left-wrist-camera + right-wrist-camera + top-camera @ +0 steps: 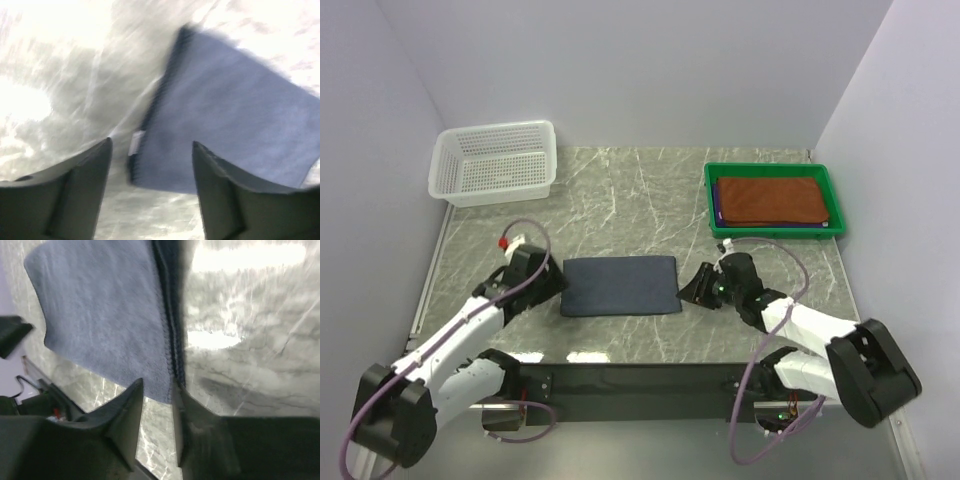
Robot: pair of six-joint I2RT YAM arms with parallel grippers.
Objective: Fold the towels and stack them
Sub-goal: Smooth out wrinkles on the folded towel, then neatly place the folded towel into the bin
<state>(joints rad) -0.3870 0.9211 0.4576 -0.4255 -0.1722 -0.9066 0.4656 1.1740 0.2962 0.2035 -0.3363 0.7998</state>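
A grey-blue towel (620, 286) lies folded flat in the middle of the table, between my two grippers. My left gripper (558, 278) hovers at its left end, open. In the left wrist view the towel (230, 110) has its corner and white label just beyond the left gripper (151, 144), with nothing held. My right gripper (690, 287) is at the towel's right end. In the right wrist view the right gripper (158, 384) has a narrow gap showing bare table, and the towel (100, 315) has its stitched edge just past the tips. A rust-brown towel (767, 200) lies folded on a purple one.
The green tray (775, 168) that holds the two folded towels stands at the back right. A white mesh basket (495, 160) stands at the back left against the wall. Marble tabletop (620, 200) runs between them.
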